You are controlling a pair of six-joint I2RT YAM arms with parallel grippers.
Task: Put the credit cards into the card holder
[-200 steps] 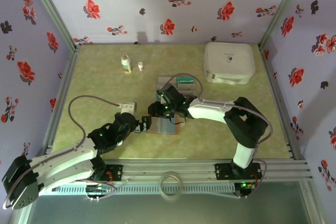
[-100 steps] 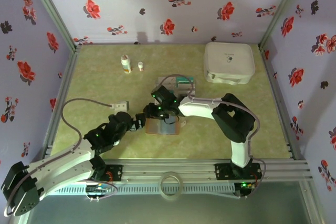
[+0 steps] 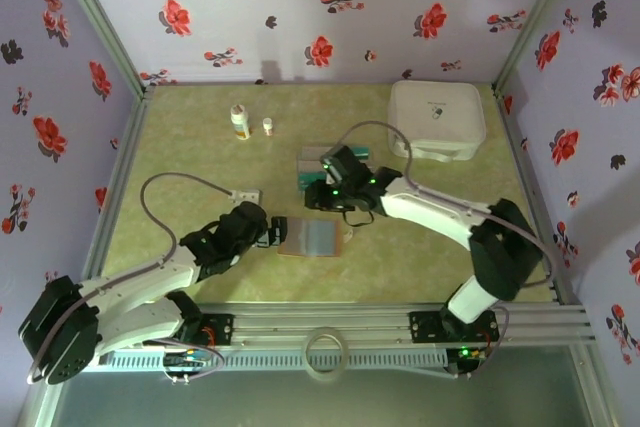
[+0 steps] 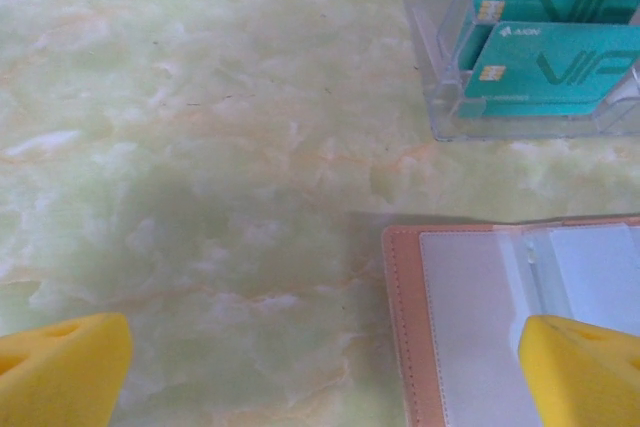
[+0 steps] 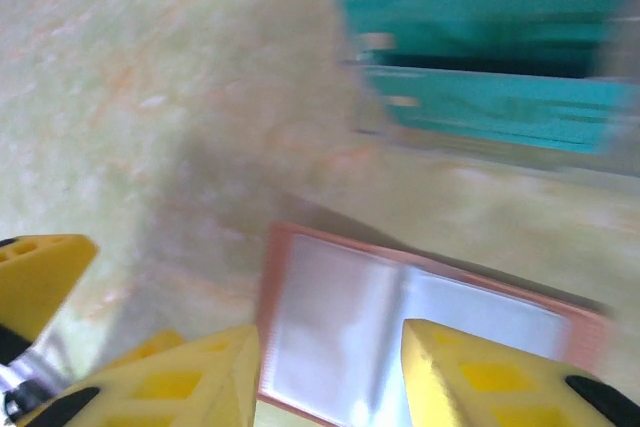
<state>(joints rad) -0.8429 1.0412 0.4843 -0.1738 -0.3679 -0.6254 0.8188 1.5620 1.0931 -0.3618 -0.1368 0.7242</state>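
Note:
The card holder (image 3: 315,237) (image 4: 500,327) (image 5: 340,327) lies open on the green marbled table, its clear pockets facing up. Teal credit cards (image 3: 352,155) (image 4: 560,67) (image 5: 500,107) stand in a clear plastic tray (image 4: 440,97) just behind it. My left gripper (image 3: 277,232) (image 4: 320,377) is wide open and low at the holder's left edge, one fingertip over the holder and one over bare table. My right gripper (image 3: 333,197) (image 5: 330,377) hovers above the holder's far side, near the tray, its jaws apart with nothing between them.
A large white rounded case (image 3: 436,119) sits at the back right. Two small bottles (image 3: 240,122) stand at the back left. Floral walls close in the table on three sides, and a metal rail runs along the near edge.
My right gripper has pulled back and to the right, off the holder's left half toward the tray, and its elbow has swung out right. The left gripper has stayed open beside the holder.

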